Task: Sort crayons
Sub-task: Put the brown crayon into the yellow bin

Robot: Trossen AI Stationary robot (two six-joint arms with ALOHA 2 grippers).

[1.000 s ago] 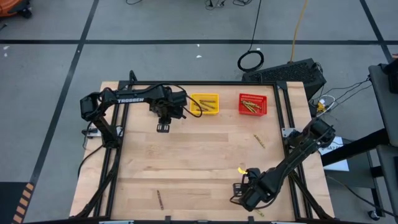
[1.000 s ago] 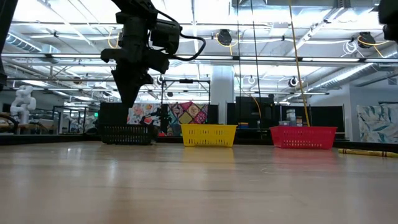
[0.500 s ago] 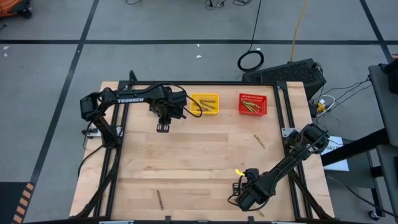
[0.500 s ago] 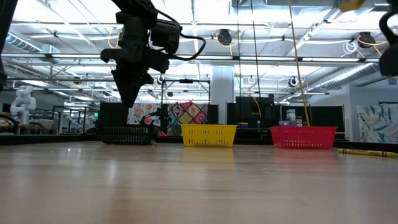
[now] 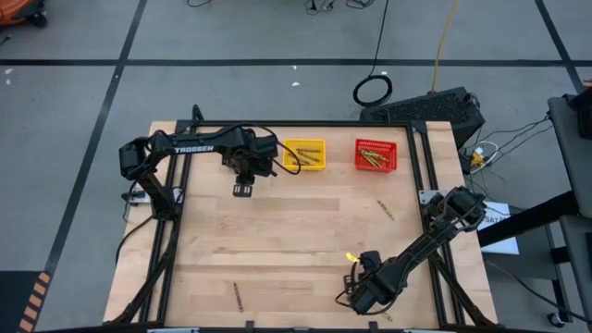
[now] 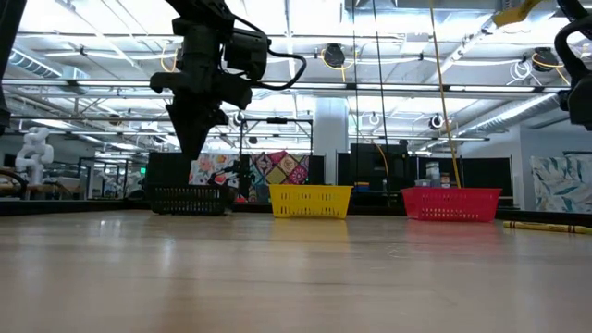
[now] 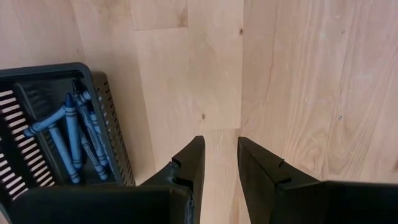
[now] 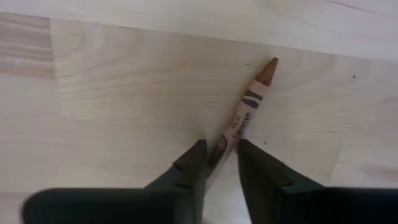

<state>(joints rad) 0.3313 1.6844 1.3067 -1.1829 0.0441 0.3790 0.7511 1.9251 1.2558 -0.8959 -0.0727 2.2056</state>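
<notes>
Since the earlier frame the right gripper [image 5: 356, 289] has come down toward the table, while the left arm has stayed in its place. In its wrist view the right gripper [image 8: 219, 146] is low over the wood, and one end of a brown crayon [image 8: 249, 109] reaches into it. The crayon's tip points away from the gripper. The gripper does not grip this crayon yet and only stands around it. The left gripper [image 7: 219, 142] hangs just beside the yellow bin, on the side away from the red bin [image 5: 375, 155]. It stands open with nothing in it, above bare wood. Next to it is a black bin [image 7: 106, 106] that holds several blue crayons [image 7: 74, 137]. In the low view this black bin [image 6: 190, 199] stands in the same row as the yellow bin [image 6: 310, 200]. The yellow bin holds some crayons [image 5: 305, 153], and the red bin next to it holds some too. Other crayons lie loose on the table. One [image 5: 385, 210] is a short way from the yellow bin, past the red bin and nearer to us. Another [image 5: 235, 294] is well apart from the yellow bin, close to the near edge.
</notes>
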